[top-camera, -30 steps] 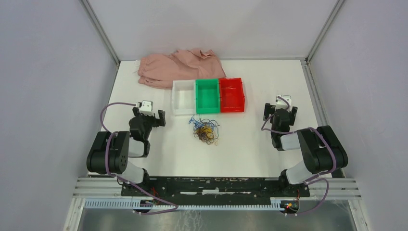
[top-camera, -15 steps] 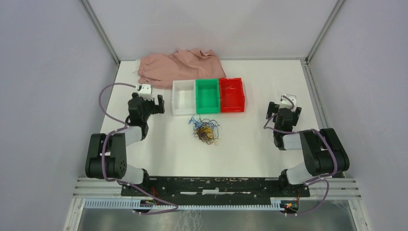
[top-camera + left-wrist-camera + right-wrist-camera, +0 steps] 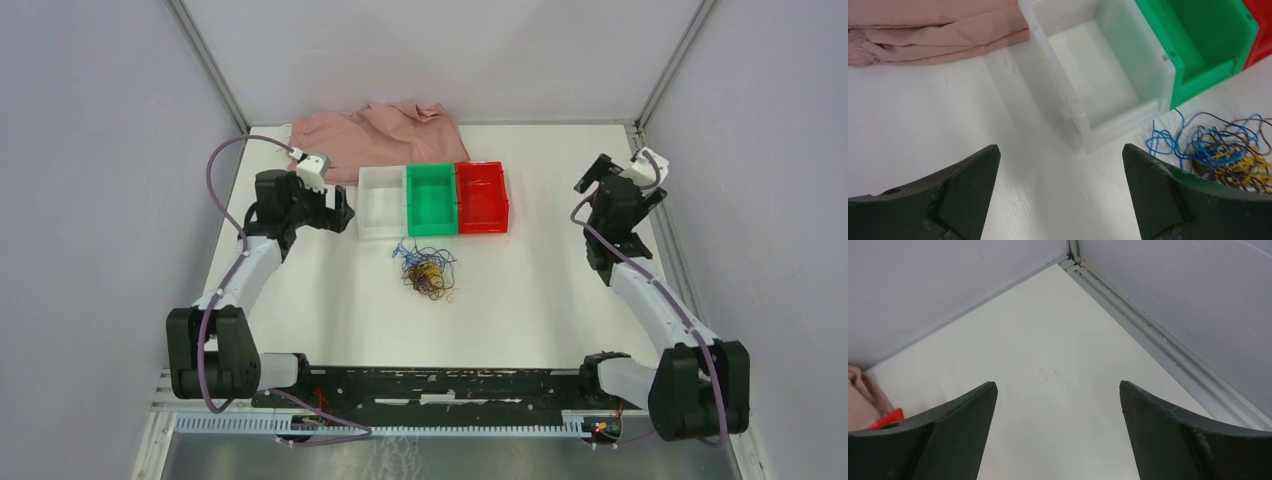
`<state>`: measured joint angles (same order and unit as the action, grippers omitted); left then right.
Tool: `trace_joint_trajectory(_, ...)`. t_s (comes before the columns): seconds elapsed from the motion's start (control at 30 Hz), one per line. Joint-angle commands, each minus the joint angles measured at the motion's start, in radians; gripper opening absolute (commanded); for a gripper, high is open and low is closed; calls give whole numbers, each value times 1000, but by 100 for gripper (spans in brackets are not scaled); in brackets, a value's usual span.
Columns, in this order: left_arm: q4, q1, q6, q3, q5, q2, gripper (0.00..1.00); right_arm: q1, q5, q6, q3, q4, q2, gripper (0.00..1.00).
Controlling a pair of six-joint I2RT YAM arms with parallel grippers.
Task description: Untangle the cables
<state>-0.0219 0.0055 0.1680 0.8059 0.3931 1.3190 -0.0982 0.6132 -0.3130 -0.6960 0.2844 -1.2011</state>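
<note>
Cables (image 3: 428, 270) tangled at ctr of table (image 3: 520, 290), 6 o'clock of green bin (image 3: 431, 197). L gripper (image 3: 335, 212) at their 10 o'clock beside white bin (image 3: 381, 200), jaws spread, empty. R gripper (image 3: 622, 183) at 2 o'clock, well apart, spread, empty.

Bright, even light falls from overhead. The white table (image 3: 540, 290) is almost washed out, though without hard glare. Shadows are soft and faint: a pale grey band beside the white bin (image 3: 1108, 75), dim patches under the arms. The top view is sharp from edge to edge. In both wrist views the fingers (image 3: 948, 195) (image 3: 1173, 440) are dark, underlit and slightly blurred at the bottom edge. The cables (image 3: 1228, 155) look fairly crisp. The walls show a smooth lilac-grey gradient.
</note>
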Motion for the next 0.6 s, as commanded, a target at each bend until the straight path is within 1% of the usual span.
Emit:
trace_joint_trajectory(0.0,-249,5,88,122,143,-46,99,3,82,-326,-82,-311,91,99)
trace_joint_trajectory(0.03,-282,5,105,143,157,-47,99,3,19,-334,-91,-339,106,99)
trace_joint_trajectory(0.07,-315,5,115,156,167,-47,99,4,-135,-278,-86,-307,117,99)
trace_joint_trajectory(0.1,-339,5,123,165,176,-47,99,0,-315,-218,-72,-217,119,100)
trace_joint_trajectory(0.13,-356,5,128,169,181,-49,99,-13,-446,-190,-66,-184,117,100)
trace_joint_trajectory(0.2,-382,5,134,174,192,-54,99,-83,-594,-129,-86,-201,94,100)
trace_joint_trajectory(0.23,-393,5,134,176,197,-58,99,-132,-631,-76,-117,-244,76,99)
trace_joint_trajectory(0.3,-412,5,132,176,208,-68,99,-262,-638,20,-178,-335,40,97)
trace_joint_trajectory(0.37,-424,5,130,171,225,-85,99,-363,-684,66,-205,-372,3,93)
trace_joint_trajectory(0.47,-427,3,118,161,240,-111,99,-448,-812,80,-238,-395,-48,89)
trace_joint_trajectory(0.57,-437,4,112,159,255,-128,99,-536,-850,108,-284,-422,-113,86)
